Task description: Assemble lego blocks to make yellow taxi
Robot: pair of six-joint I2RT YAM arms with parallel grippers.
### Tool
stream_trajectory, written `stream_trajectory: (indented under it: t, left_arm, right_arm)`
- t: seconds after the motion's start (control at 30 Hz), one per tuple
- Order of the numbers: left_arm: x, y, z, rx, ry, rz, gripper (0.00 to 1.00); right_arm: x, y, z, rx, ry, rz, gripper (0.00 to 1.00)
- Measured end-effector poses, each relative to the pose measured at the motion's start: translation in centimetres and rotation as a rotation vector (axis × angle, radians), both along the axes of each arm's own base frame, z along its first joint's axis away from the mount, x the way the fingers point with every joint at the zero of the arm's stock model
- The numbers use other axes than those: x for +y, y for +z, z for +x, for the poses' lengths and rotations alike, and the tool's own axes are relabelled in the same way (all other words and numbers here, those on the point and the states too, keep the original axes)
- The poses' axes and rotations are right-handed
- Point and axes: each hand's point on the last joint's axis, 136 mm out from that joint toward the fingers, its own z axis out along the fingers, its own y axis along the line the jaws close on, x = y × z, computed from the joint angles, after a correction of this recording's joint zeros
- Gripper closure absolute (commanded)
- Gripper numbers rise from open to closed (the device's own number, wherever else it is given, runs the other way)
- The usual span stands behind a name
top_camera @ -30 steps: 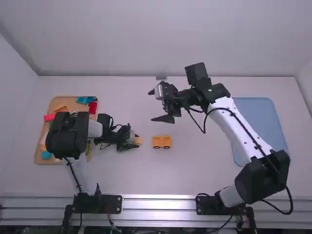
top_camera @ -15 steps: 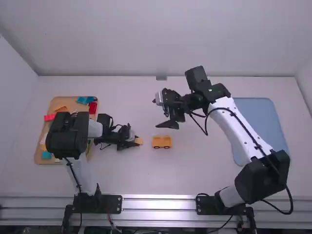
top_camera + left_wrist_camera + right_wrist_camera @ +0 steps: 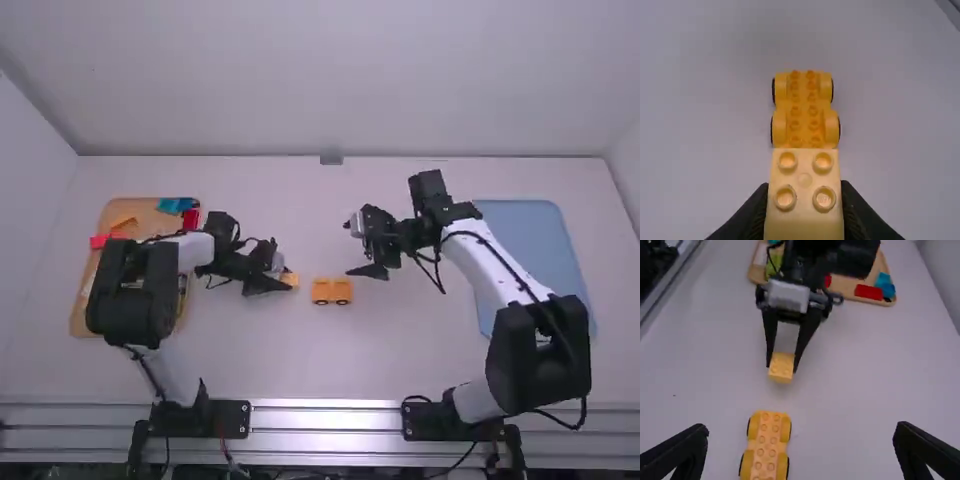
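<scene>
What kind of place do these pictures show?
Probably a robotics workspace: two robot arms with black grippers stand at a white table, with a wooden tray of colourful toy blocks and a yellow wheeled toy base.

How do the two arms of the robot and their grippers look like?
The left arm and right arm have white links, bulky black joints and black cables. The left gripper and right gripper are black, each with two tapering fingers.
</scene>
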Motion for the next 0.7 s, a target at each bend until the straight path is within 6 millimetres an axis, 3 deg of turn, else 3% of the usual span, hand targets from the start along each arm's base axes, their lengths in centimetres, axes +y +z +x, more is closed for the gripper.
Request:
stream_trajectory:
  t: [0.23, 0.4, 0.7]
  left_arm:
    - [-1.9, 2.6, -0.5, -0.079, -0.062, -0.03, 0.77]
    - [-3.4, 3.0, -1.0, -0.089, -0.101, -0.051, 0.86]
    - [-5.6, 3.6, -0.1, -0.117, -0.106, -0.072, 0.84]
  right_arm:
    - [-0.5, -4.4, -0.9, 0.02, -0.051, 0.058, 0.01]
    - [-0.3, -6.5, -1.0, -0.056, -0.096, 0.106, 0.01]
    - [-0.7, -10.3, -1.9, 0.017, -0.149, 0.174, 0.01]
